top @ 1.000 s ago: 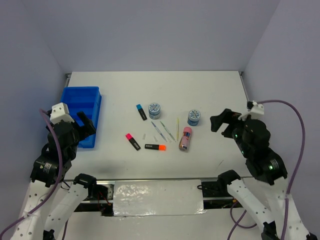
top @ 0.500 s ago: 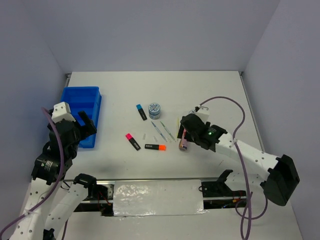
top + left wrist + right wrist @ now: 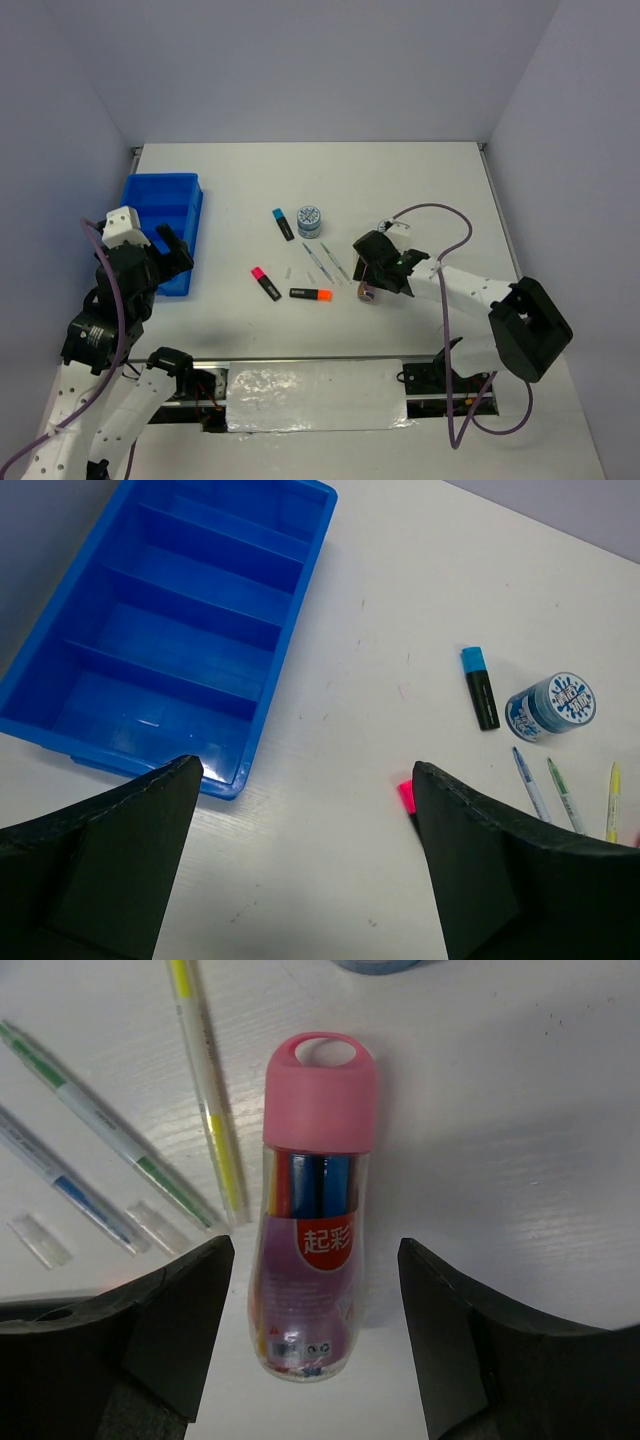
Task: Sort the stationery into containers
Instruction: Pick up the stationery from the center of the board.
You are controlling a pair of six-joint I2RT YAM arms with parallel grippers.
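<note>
The blue compartment tray (image 3: 160,215) stands at the table's left, also in the left wrist view (image 3: 170,630). My left gripper (image 3: 172,250) hangs open and empty (image 3: 305,780) just right of the tray's near corner. My right gripper (image 3: 368,264) is open, its jaws either side of the lying pink tube (image 3: 315,1210), apart from it. Beside the tube lie the yellow stick (image 3: 210,1100) and two thin pens (image 3: 110,1140). One blue jar (image 3: 310,220) and the blue-capped (image 3: 283,223), pink-capped (image 3: 266,283) and orange-capped (image 3: 311,294) highlighters lie mid-table. The second blue jar shows only as a sliver (image 3: 385,963).
Two small clear pen caps (image 3: 150,1225) lie near the pens. The right arm's purple cable (image 3: 440,215) loops above the table's right half. Grey walls close the back and sides. A foil-taped strip (image 3: 315,395) runs along the near edge.
My right arm has swung down and left from its raised spot at the right, coming over the pink tube and covering the second blue jar. The left arm has barely moved.
</note>
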